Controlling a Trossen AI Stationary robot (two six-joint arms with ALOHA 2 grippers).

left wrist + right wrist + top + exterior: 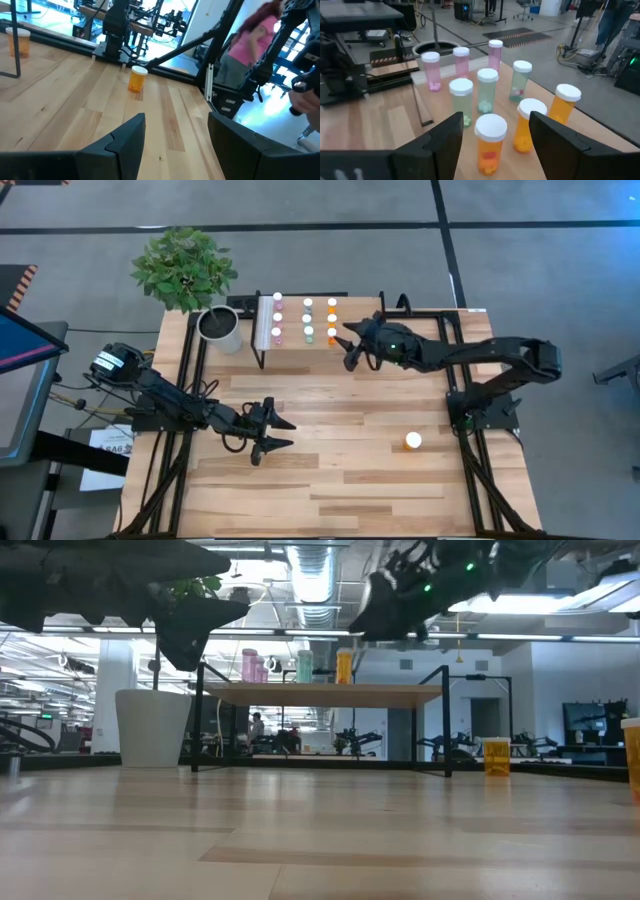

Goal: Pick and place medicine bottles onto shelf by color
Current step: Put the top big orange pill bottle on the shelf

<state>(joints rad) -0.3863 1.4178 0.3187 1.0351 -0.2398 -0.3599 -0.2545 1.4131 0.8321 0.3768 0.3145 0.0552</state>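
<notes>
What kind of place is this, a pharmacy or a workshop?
Probably a robotics lab in an open industrial hall. Bare ducts run overhead, more arm rigs stand on benches behind, and pill bottles sit sorted on a small shelf like a test setup.

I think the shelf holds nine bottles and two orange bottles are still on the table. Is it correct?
Yes. The low view shows two white-capped orange medicine bottles left on the wooden tabletop. The small raised light-wood shelf does hold nine bottles, as the right wrist view shows.

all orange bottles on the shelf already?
No: two orange bottles stand on the tabletop, off the shelf.
</notes>
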